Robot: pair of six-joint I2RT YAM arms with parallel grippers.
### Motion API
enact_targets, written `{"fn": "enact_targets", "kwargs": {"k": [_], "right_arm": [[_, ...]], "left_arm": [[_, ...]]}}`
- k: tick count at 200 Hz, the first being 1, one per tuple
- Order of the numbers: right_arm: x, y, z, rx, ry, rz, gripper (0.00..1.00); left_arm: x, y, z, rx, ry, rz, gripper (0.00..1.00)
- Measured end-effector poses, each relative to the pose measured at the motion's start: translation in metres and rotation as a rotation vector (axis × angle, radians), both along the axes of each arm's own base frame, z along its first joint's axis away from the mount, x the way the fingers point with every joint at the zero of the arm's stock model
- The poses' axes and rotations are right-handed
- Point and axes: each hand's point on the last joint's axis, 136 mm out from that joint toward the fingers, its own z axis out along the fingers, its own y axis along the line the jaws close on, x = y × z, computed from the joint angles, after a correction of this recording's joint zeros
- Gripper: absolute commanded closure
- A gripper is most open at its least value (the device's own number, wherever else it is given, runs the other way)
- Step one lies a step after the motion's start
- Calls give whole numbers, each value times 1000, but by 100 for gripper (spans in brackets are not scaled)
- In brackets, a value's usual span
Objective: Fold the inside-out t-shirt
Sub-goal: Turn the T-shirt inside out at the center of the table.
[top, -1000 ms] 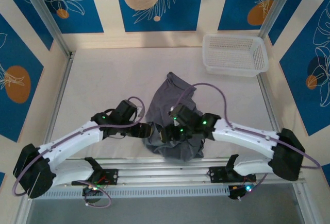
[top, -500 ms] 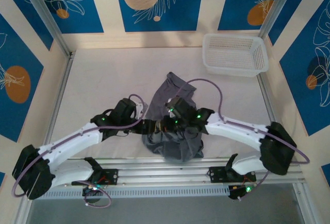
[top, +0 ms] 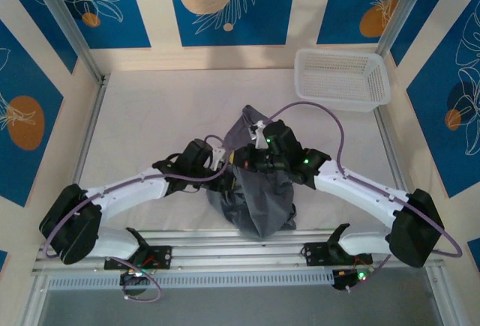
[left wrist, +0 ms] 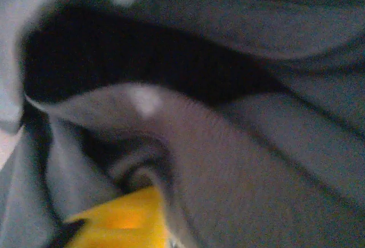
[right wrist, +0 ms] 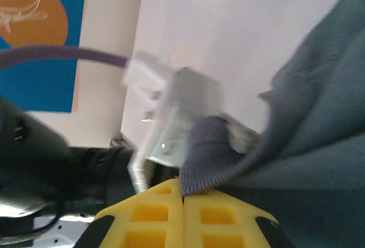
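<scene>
From above, the plain slate-grey soft cloth inside-out t-shirt [top: 262, 195] lies bunched in a heap on the pale table [top: 150, 116], near the front edge and between the two arms, with one part drawn up toward the back. The left end effector [top: 225, 176] meets the heap's left edge and the right end effector [top: 244, 163] sits just beside it on the raised part, so the two nearly touch. A white plastic lattice basket [top: 341, 79] stands well apart at the far right corner. In the left wrist view, dim grey cloth [left wrist: 256, 162] folds closely around a yellow fingertip [left wrist: 120, 225] at the bottom edge; the left end effector is clenched with the cloth gathered on it. In the right wrist view, the right end effector [right wrist: 182, 219] has its two yellow fingers pressed together, grasping a ribbed hem of the t-shirt [right wrist: 319, 117] that stands up out of the seam between them. Behind the hem are a blurred pale grey fitting [right wrist: 171, 117], a purple cable [right wrist: 57, 57], the bare table [right wrist: 228, 25] and a blue wall panel with an orange disc [right wrist: 34, 43].
</scene>
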Motion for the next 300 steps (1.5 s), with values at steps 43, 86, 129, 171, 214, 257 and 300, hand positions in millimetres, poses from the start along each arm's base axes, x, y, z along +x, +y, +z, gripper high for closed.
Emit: {"fn": "enact_targets", "kwargs": {"k": [43, 86, 129, 171, 214, 257, 300], "right_arm": [[-9, -54, -17, -51, -27, -106, 78], [-74, -40, -24, -118, -366, 76, 38], [-53, -29, -90, -518, -661, 194, 34], [-22, -31, -109, -786, -800, 227, 72], [-25, -33, -79, -677, -841, 196, 41], [-35, -46, -56, -530, -871, 178, 44], [-21, -49, -79, -530, -781, 196, 32]], "left_arm": [[18, -12, 55, -140, -15, 56, 100], [15, -13, 97, -214, -35, 68, 100], [12, -10, 96, -206, 6, 89, 100], [9, -5, 115, -202, -8, 95, 100], [11, 16, 127, -162, -59, 126, 100], [11, 22, 129, -145, -65, 126, 100], [10, 23, 130, -145, -65, 127, 100]]}}
